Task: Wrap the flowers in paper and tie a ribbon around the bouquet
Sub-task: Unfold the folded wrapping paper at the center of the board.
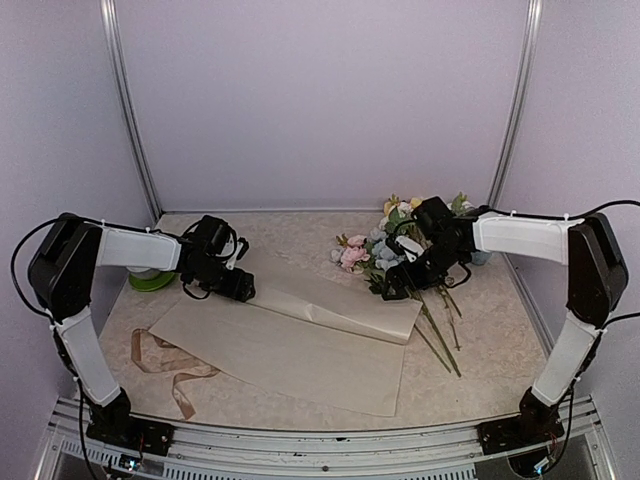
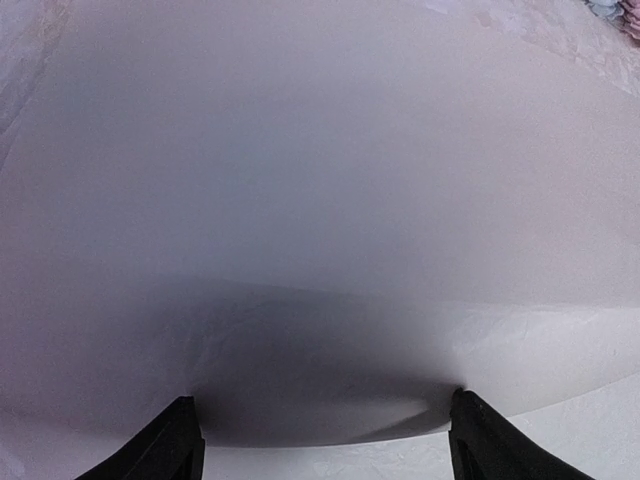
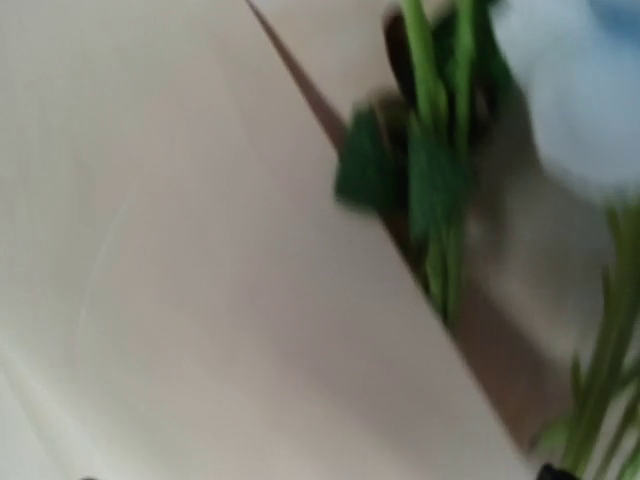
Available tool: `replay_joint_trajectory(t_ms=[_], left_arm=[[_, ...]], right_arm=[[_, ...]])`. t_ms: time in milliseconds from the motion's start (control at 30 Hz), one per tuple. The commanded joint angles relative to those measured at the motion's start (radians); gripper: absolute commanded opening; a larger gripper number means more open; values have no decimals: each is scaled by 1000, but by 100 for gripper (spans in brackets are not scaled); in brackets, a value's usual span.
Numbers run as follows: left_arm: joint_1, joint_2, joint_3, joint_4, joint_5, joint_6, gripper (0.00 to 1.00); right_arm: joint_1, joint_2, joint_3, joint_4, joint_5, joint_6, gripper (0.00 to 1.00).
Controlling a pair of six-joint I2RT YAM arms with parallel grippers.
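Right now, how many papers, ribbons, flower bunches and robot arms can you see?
Paper sheets: 1
Ribbons: 1
Flower bunches: 1
Robot arms: 2
Total: 5

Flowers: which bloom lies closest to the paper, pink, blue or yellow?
The pink bloom, at the bunch's left edge beside the paper; the blue bloom and yellow bloom sit further right.

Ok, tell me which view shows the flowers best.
Top external: the flowers show whole, blooms and stems, partly behind the right arm. Right wrist gives only blurred stems and one blue bloom; left wrist, a sliver of blooms in its top corner.
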Motion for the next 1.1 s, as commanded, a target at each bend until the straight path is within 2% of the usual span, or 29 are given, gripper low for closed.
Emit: replay_joint_trajectory(t_ms=[0, 233, 400, 533, 700, 733, 800, 933, 1067], left_arm=[[-2, 20, 0, 23, -2, -6, 83], [-5, 15, -2, 22, -3, -1, 83], [-6, 16, -10, 24, 3, 0, 83], [-6, 19, -8, 20, 2, 3, 83], [-6, 13, -14, 22, -3, 5, 83], [-6, 12, -15, 22, -4, 7, 83], [-3, 7, -10, 25, -6, 11, 83], [6, -71, 14, 45, 11, 21, 84], [32, -158, 55, 45, 14, 5, 89]], right_arm=[[-45, -104, -84, -17, -17, 90, 92], [-89, -190, -270, 127, -207, 251, 79], [-66, -221, -414, 282, -264, 365, 78], [-35, -173, -427, 377, -319, 394, 75], [-21, -175, -432, 518, -333, 388, 49], [-20, -173, -432, 539, -336, 380, 40], [-19, -173, -437, 590, -355, 375, 1], [-26, -214, -428, 588, -317, 396, 0], [-51, -272, -435, 641, -318, 471, 0]])
